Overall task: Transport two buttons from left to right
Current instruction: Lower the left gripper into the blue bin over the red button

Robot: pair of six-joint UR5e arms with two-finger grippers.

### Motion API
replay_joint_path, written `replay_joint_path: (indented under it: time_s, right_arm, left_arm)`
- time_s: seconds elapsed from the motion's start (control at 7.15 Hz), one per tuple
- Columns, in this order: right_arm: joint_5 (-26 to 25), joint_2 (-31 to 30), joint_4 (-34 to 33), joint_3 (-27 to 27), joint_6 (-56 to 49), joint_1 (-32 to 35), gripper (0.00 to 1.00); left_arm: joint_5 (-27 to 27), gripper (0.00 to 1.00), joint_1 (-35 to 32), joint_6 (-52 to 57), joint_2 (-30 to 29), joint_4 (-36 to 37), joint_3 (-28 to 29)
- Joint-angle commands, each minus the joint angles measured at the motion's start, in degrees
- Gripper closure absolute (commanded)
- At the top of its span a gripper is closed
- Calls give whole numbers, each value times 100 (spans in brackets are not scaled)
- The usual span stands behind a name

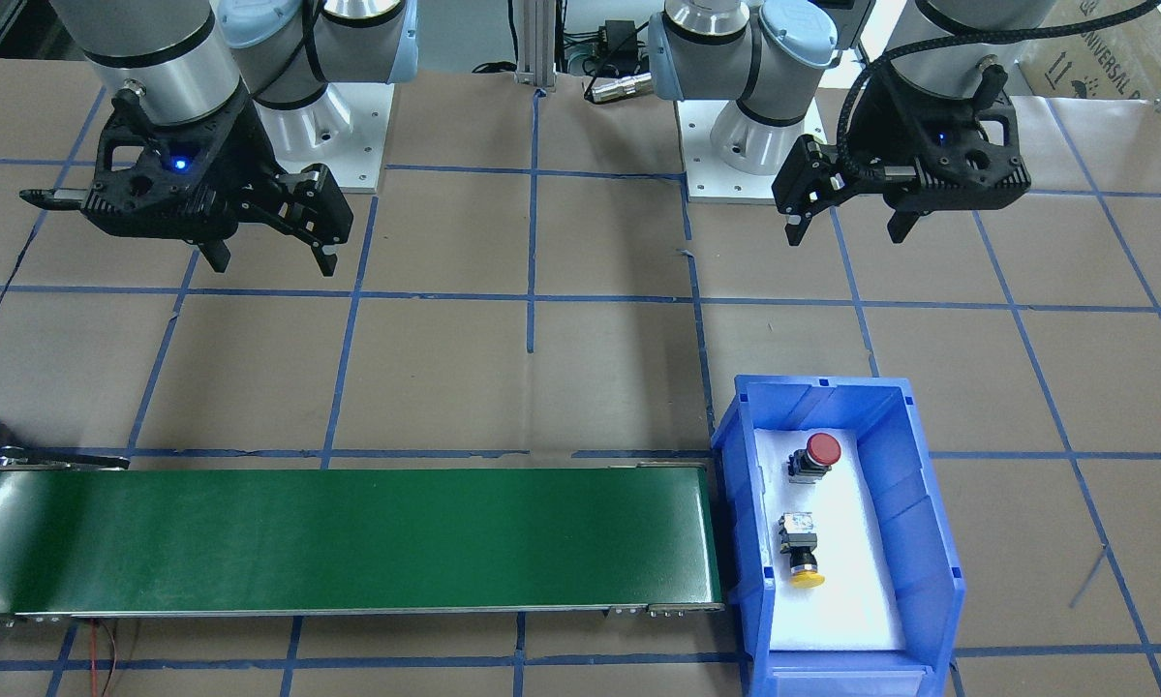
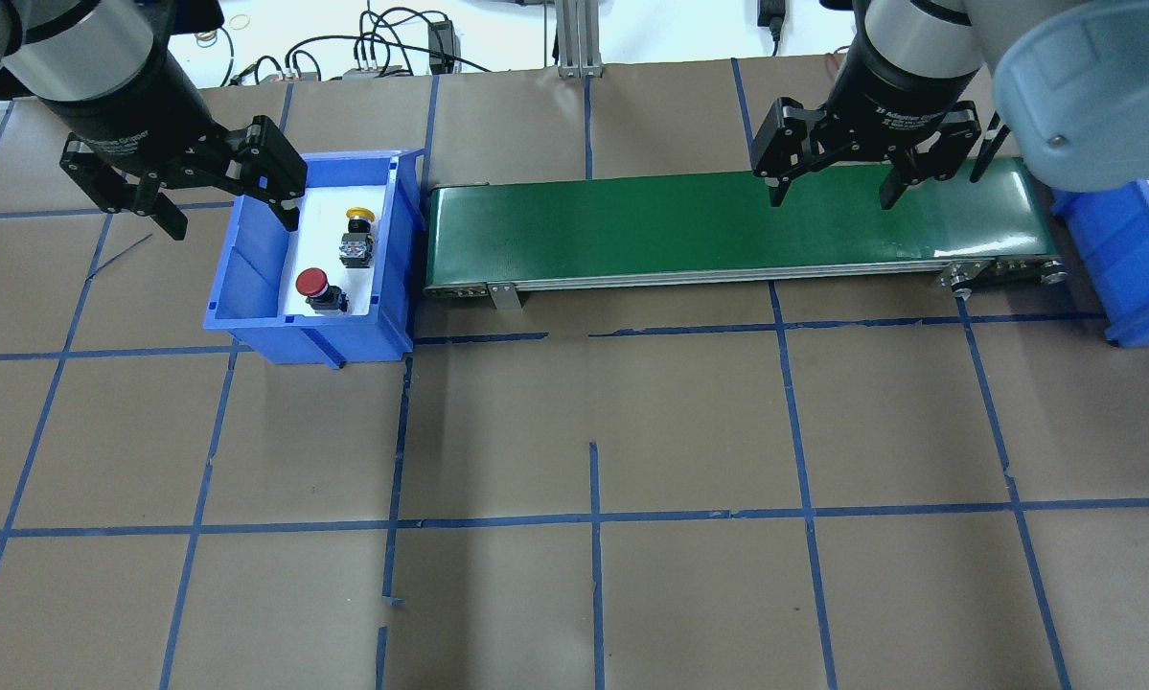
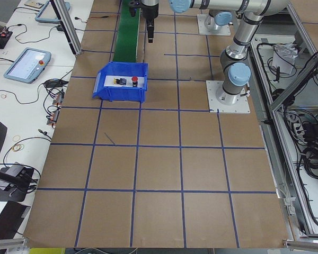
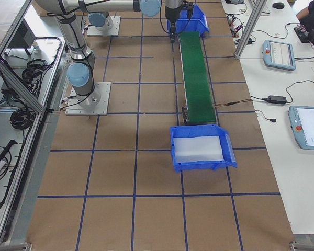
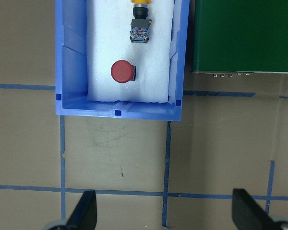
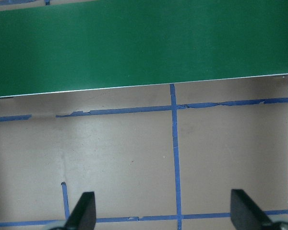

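Black left gripper [image 5: 165,211], jaws wide and empty, hangs short of the blue bin [image 5: 69,57]: advance, drop squarely over the red button [image 5: 122,71] (nearer of the two inside), yellow button [image 5: 140,26] beyond; right gripper [image 2: 834,196], equally agape and empty, beside the green belt [image 2: 727,225].

Silver-grey tube sections make up the left arm [image 1: 972,19] and right arm [image 1: 154,48], their joints closed by pale blue caps [image 1: 801,39]. Both stand on white square base plates [image 1: 704,174] dotted with bolt holes. Black bands ring the wrists above angular black camera mounts, and a small blue light [image 1: 179,163] glows on the right one. A braided black cable [image 1: 866,87] loops beside the matte-black left gripper [image 1: 846,234]. White lettering [image 2: 905,115] reading "Adaptive Gripper" marks the right gripper [image 2: 833,202].
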Motion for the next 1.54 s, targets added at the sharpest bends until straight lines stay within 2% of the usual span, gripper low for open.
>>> replay_joint_path:
  time_s: [0.0,0.56,0.84,1.12,1.26,1.4]
  right_arm:
    - [0,0,0,0,0,-10,0]
    - [0,0,-9,0,-18,-36,0]
    - [0,0,-9,0,-52,-36,0]
    - [0,0,0,9,-53,-27,0]
    - [9,0,0,9,-53,-36,0]
    - [9,0,0,9,-53,-27,0]
  left_arm:
    - [10,0,7,-87,-9,-41,46]
    - [-16,0,16,-54,-18,-313,47]
    - [-51,0,260,17,-664,-70,230]
    - [-60,0,491,910,-1297,746,-5]
    - [-34,0,508,949,-1692,1220,-32]
    - [-77,0,517,897,-1914,1355,-85]
